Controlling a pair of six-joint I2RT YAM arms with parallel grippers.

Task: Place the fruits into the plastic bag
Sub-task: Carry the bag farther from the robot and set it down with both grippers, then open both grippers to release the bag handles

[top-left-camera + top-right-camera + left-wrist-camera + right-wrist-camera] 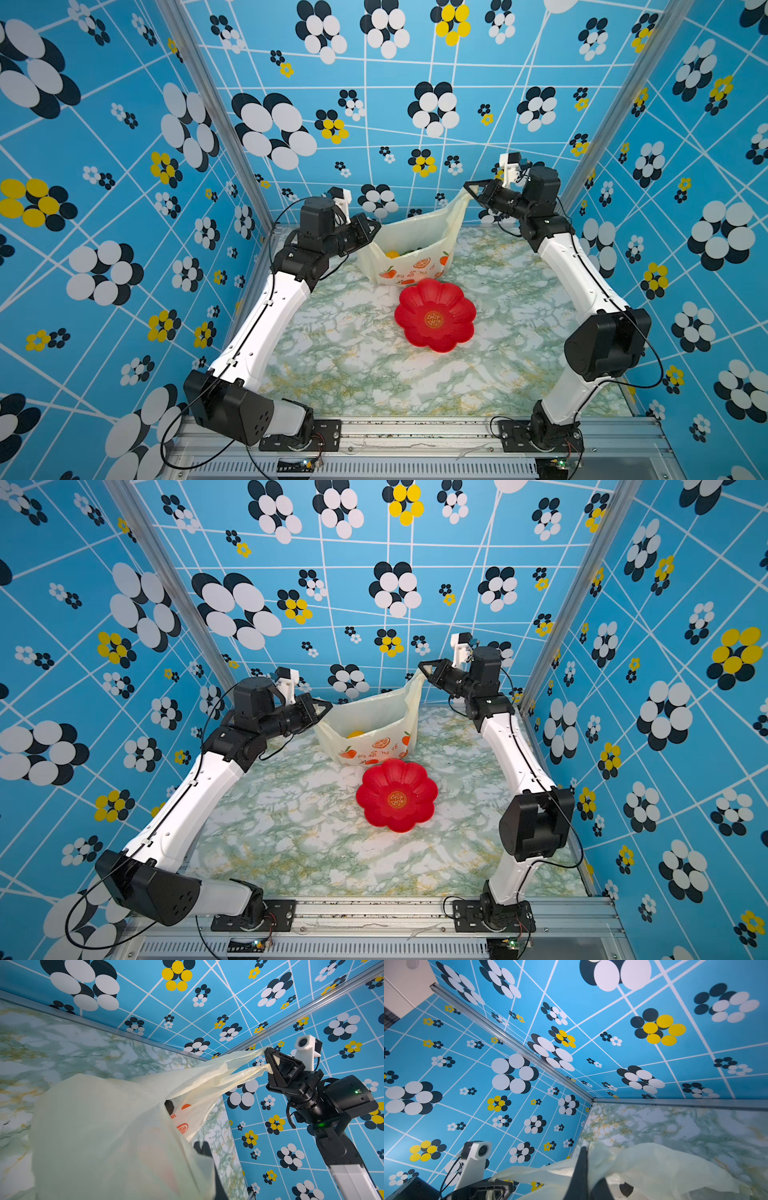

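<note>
The plastic bag, pale yellow with orange fruit prints, stands at the back of the table with its mouth stretched open between both grippers. My left gripper is shut on the bag's left handle. My right gripper is higher up, and the right handle runs taut to its fingers. Fruits lie inside the bag: a yellow piece, something green, and a dark bumpy one. The bag's wall hides any others.
A red flower-shaped dish with nothing in it sits just in front of the bag, mid-table. The marble-patterned tabletop is enclosed by blue patterned walls on three sides. The arm bases stand on the metal rail at the front edge.
</note>
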